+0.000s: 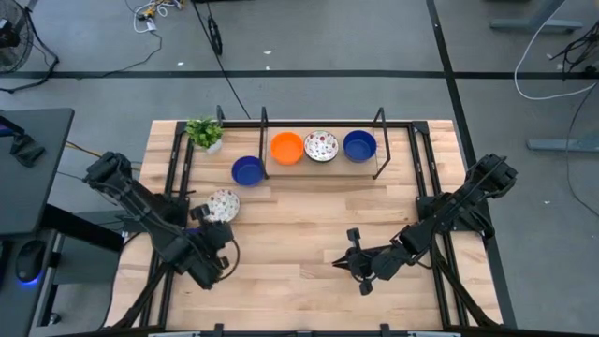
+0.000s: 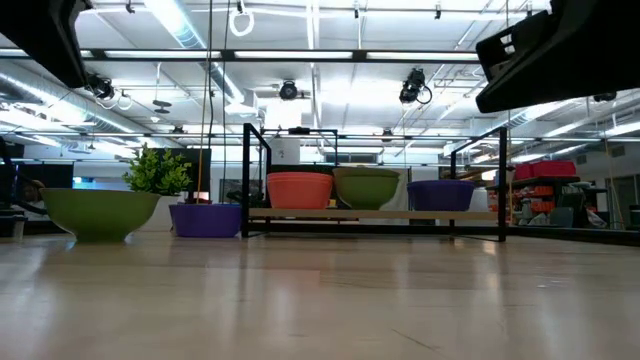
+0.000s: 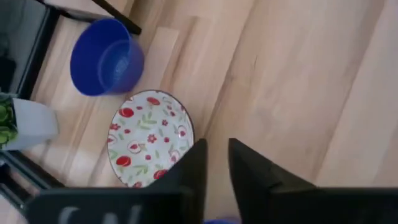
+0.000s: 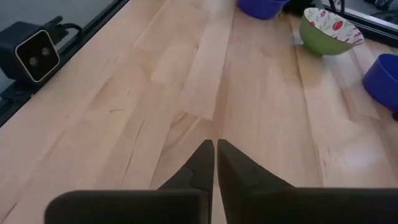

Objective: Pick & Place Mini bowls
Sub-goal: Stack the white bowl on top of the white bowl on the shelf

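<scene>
A white floral mini bowl [image 1: 223, 204] [image 3: 149, 138], green outside [image 2: 100, 212], rests on its base on the table at the left. A blue mini bowl [image 1: 247, 170] [image 3: 106, 57] stands just beyond it. On the rack's shelf [image 2: 370, 214] sit an orange bowl [image 1: 286, 147], a floral bowl [image 1: 321, 146] and a blue bowl [image 1: 359, 145]. My left gripper [image 1: 204, 215] [image 3: 216, 163] hangs above the table beside the near floral bowl's rim, narrowly open, with wood and a bit of a blue bowl showing in the gap. My right gripper [image 1: 337, 262] [image 4: 215, 147] is shut and empty over the table's middle front.
A small potted plant [image 1: 205, 133] stands at the far left corner. The black rack frame [image 1: 264, 140] rises at the far side. A small camera [image 4: 31, 53] sits at the near edge. A blue rounded shape [image 4: 261, 6] is cut off by the right wrist picture's edge.
</scene>
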Controlling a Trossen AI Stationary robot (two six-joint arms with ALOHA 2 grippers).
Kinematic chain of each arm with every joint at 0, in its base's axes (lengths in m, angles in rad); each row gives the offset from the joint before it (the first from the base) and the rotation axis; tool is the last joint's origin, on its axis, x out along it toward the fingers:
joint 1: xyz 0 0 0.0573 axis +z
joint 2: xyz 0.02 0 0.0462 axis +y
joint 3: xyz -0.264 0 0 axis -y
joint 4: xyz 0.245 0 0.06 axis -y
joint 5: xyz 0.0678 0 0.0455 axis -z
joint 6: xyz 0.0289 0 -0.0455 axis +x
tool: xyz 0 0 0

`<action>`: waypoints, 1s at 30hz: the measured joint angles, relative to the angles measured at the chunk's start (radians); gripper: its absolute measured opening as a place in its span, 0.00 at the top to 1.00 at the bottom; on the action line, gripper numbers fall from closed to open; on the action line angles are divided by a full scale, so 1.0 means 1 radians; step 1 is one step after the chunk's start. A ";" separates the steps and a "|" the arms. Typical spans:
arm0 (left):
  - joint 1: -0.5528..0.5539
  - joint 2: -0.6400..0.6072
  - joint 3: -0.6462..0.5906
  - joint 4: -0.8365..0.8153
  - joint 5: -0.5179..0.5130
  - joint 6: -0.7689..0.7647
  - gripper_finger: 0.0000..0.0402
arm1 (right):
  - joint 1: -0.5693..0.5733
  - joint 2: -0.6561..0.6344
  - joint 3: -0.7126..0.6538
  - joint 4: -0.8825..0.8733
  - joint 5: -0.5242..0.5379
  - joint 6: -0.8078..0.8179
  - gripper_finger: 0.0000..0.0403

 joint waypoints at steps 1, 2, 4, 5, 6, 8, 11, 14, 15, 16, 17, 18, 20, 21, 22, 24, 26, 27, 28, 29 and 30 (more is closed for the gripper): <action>-0.006 0.000 -0.006 0.005 -0.014 -0.006 0.79 | 0.000 0.000 0.000 0.000 0.000 0.000 0.94; -0.011 0.000 -0.016 0.009 -0.025 -0.006 0.75 | 0.000 0.000 0.000 -0.001 0.000 0.000 0.94; -0.013 0.001 -0.052 0.005 -0.027 -0.013 0.67 | 0.000 0.000 0.000 -0.004 0.000 0.000 0.94; -0.010 0.001 -0.074 0.006 -0.028 -0.018 0.63 | 0.000 0.000 0.000 -0.005 0.000 0.000 0.94; -0.004 0.001 -0.101 0.010 -0.030 -0.018 0.59 | 0.000 0.000 0.000 -0.006 0.000 0.000 0.94; 0.010 0.001 -0.156 0.020 -0.031 -0.020 0.53 | 0.000 0.000 0.000 -0.007 0.000 -0.001 0.94; 0.019 -0.005 -0.232 0.070 -0.050 -0.010 0.47 | 0.000 0.000 0.000 -0.007 0.000 -0.001 0.94; 0.028 -0.030 -0.315 0.177 -0.051 0.032 0.46 | 0.000 0.000 0.000 -0.007 0.000 -0.002 0.94; 0.032 -0.043 -0.344 0.211 -0.046 0.034 0.46 | 0.000 0.000 0.000 -0.007 0.000 -0.002 0.94; 0.039 -0.057 -0.370 0.244 -0.039 0.035 0.46 | 0.000 0.000 0.000 -0.007 0.000 -0.002 0.94; 0.044 -0.073 -0.397 0.276 -0.035 0.035 0.47 | 0.000 0.000 0.000 -0.007 0.000 -0.003 0.94; 0.050 -0.091 -0.422 0.299 -0.033 0.037 0.47 | 0.000 0.000 0.000 -0.007 0.000 -0.003 0.94; 0.060 -0.126 -0.474 0.355 -0.032 0.058 0.48 | 0.000 0.000 0.000 -0.007 0.000 -0.004 0.94; 0.065 -0.142 -0.499 0.386 -0.031 0.068 0.48 | 0.000 0.000 0.000 -0.007 0.000 -0.004 0.94; 0.071 -0.158 -0.523 0.426 -0.032 0.088 0.48 | 0.000 0.000 0.000 -0.007 0.000 -0.004 0.94; 0.083 -0.184 -0.567 0.497 -0.032 0.131 0.48 | 0.000 0.000 0.000 -0.007 0.000 -0.005 0.94; 0.097 -0.193 -0.603 0.557 -0.031 0.177 0.49 | 0.000 0.000 0.000 -0.007 0.000 -0.007 0.94; 0.104 -0.194 -0.618 0.581 -0.031 0.196 0.50 | 0.000 0.000 0.000 -0.007 0.000 -0.007 0.94; 0.111 -0.195 -0.631 0.602 -0.031 0.212 0.51 | 0.000 0.000 0.000 -0.007 0.000 -0.007 0.94; 0.118 -0.195 -0.641 0.624 -0.033 0.224 0.52 | 0.000 0.000 0.000 -0.007 0.000 -0.007 0.94; 0.125 -0.195 -0.650 0.642 -0.036 0.243 0.54 | 0.000 0.000 0.000 -0.007 0.000 -0.007 0.94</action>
